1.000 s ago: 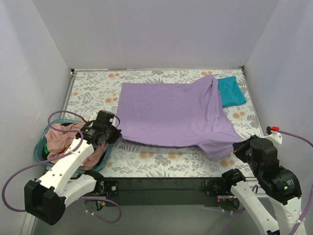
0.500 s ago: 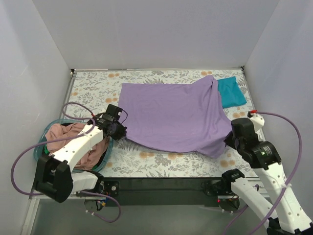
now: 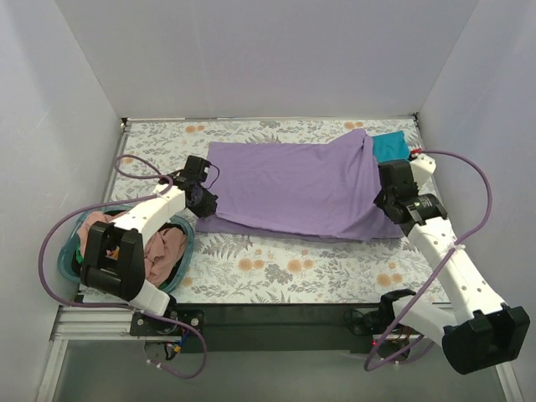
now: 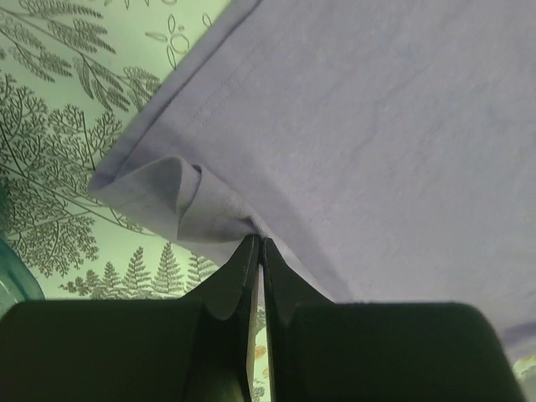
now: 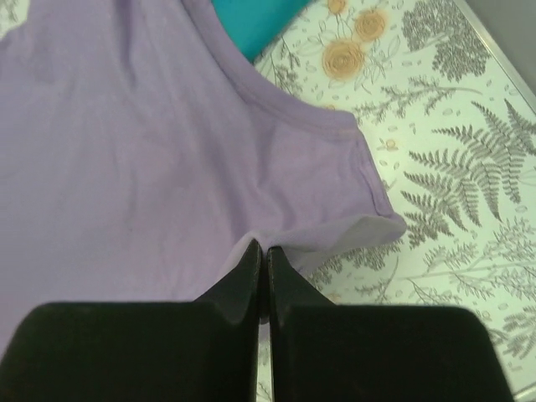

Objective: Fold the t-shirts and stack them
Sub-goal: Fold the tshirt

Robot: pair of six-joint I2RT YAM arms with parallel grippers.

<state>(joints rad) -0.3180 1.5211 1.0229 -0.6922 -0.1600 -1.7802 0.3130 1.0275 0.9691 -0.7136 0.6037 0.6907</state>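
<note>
The lavender-purple t-shirt (image 3: pixel 293 188) lies spread across the middle of the table, its near edge lifted and carried toward the back. My left gripper (image 3: pixel 203 199) is shut on its left near corner (image 4: pixel 180 197). My right gripper (image 3: pixel 387 199) is shut on its right near corner (image 5: pixel 335 230). A folded teal-blue t-shirt (image 3: pixel 391 148) lies at the back right, partly under the purple one; it also shows in the right wrist view (image 5: pixel 251 21). Dusty pink t-shirts (image 3: pixel 163 247) lie bunched in the basket at the left.
The round teal plastic basket (image 3: pixel 69 261) stands at the table's front left, under the left arm. The table has a floral fern-print cover (image 3: pixel 285 264). White walls close in the back and both sides.
Both grippers have moved away from the front edge toward the back, carrying the purple shirt's near edge over the rest of it. The shirt now covers less of the table.
</note>
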